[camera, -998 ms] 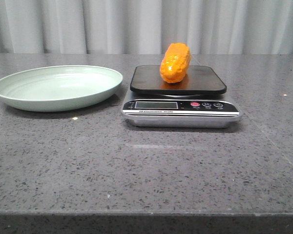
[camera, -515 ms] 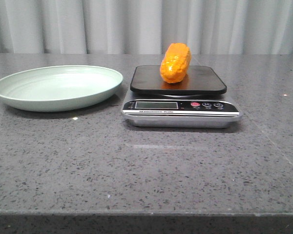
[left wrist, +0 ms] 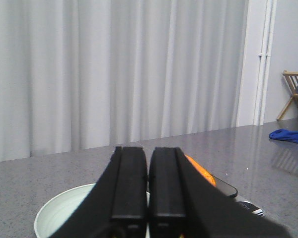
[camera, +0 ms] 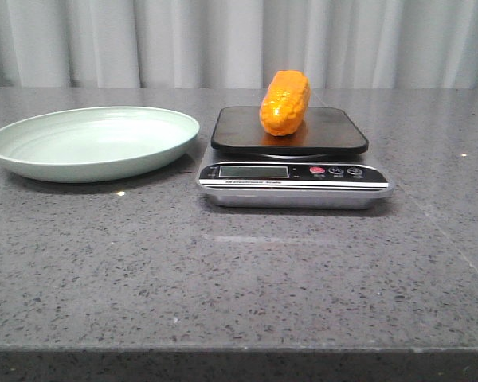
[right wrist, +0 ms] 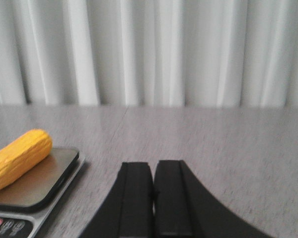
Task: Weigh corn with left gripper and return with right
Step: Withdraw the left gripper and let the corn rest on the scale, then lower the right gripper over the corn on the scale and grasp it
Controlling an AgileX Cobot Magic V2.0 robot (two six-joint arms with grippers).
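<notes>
The short, glossy orange-yellow corn cob piece (camera: 285,103) with bumpy kernel rows lies on the dark, rounded-square weighing platform of a silver digital kitchen scale (camera: 293,181), resting toward the platform's middle and left, with bare platform showing on both sides of it and more on its right. The scale stands on a speckled grey stone-look table (camera: 239,270), its display and buttons facing the camera in the front view. Just beside the scale, on the robot's left, sits a wide, shallow pale green plate (camera: 93,143); its right rim comes close to the scale's left edge without clearly touching it. Neither arm appears in the front view, and a broad stretch of bare tabletop runs from the scale and plate to the table's near edge, with open surface also to the right of the scale. In the left wrist view the black left gripper (left wrist: 148,186) has its two fingers pressed together with only a thin seam between them, grasping nothing, raised above the plate's rim with the corn and scale corner partly hidden behind it. In the right wrist view the black right gripper (right wrist: 153,196) likewise has its fingers closed against each other and empty, held apart from the scale's edge over bare table.
</notes>
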